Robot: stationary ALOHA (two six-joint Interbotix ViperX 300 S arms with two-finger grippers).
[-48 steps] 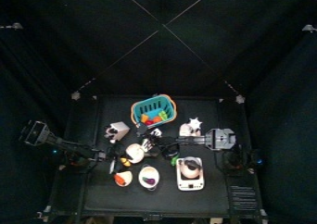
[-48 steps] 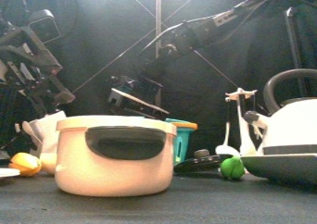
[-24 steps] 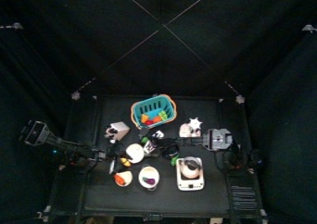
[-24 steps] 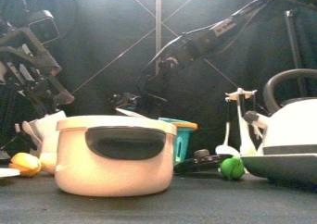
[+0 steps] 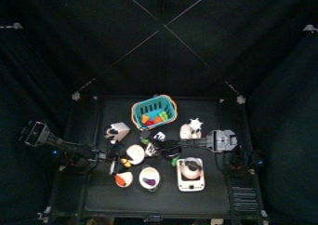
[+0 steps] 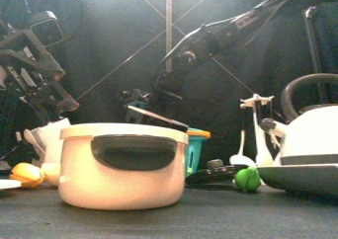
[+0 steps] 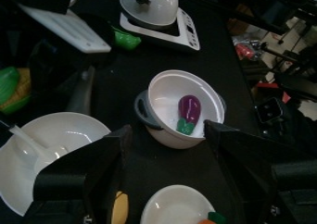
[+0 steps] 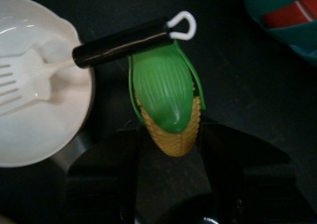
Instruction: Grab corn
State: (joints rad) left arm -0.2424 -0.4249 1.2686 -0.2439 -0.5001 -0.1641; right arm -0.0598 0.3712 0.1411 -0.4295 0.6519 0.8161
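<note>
The corn (image 8: 168, 103) lies on the black table, a yellow cob in a green husk, beside a black handle with a white loop (image 8: 130, 41). My right gripper (image 8: 171, 158) is directly over it, open, with one jaw on each side of the cob's yellow end and a thin gap on both sides. In the top view the right arm reaches across to the table's middle (image 5: 154, 147). The white pot (image 6: 122, 164) hides the corn in the front view. My left gripper (image 7: 170, 132) rests open at the table's left, to the left of the white pot (image 7: 171, 91) holding a purple eggplant.
A teal basket (image 5: 154, 110) stands at the back middle. A white plate with a spatula (image 8: 35, 93) lies close beside the corn. A kettle (image 6: 306, 134) stands front right. Bowls (image 5: 137, 177) sit at the front, and a green fruit (image 6: 247, 180) lies by the kettle.
The right arm has shifted a little over the table's middle and its jaws have drawn in towards the corn. The left arm has not moved.
</note>
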